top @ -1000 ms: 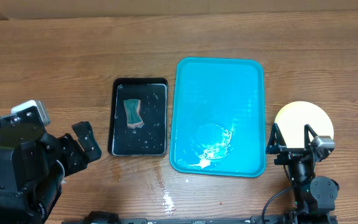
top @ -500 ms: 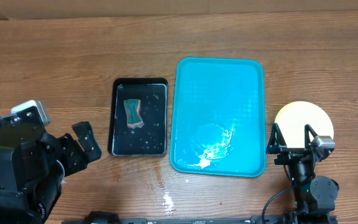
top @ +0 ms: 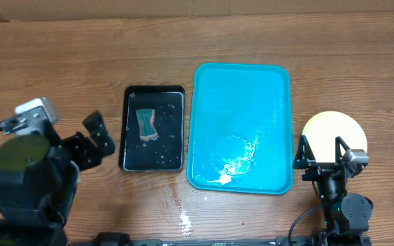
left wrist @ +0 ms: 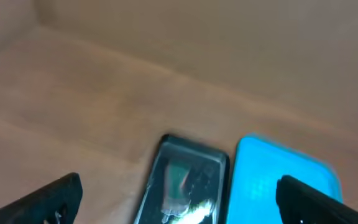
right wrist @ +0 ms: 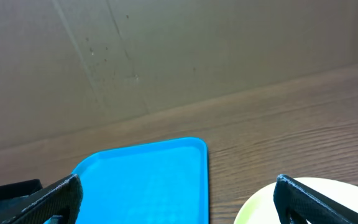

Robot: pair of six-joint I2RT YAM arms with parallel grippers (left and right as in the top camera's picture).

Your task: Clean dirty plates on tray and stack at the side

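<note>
Counter (top: pixel 81 61) of wood grain fills the overhead view and carries everything.

Tray (top: pixel 241 96), turquoise, lies just right of centre. No plate is on it; a wet sheen shows in its lower half.

Black tray (top: pixel 169 147) lies just beside its left edge and holds water drops.

Plates (top: pixel 332 130) appear at the right of the frame, off the tray and near its lower right corner. From above only one disc shows, so the count in the stack cannot be told.

Sponge (top: pixel 146 124) rests in the upper part of the black tray.

Right end effector (top: pixel 320 147) is released, its fingers spread over the lower edge of the plates and grasping nothing. Left end effector (top: pixel 91 140), at the left of the frame near the black tray, is also released and empty.

Handling, as judged: the plates are rigid, light and probably wet, hence slippery. Take hold at the raised rim, one finger over and one under, with the pads square to the edge. The flat centre offers no purchase.
</note>
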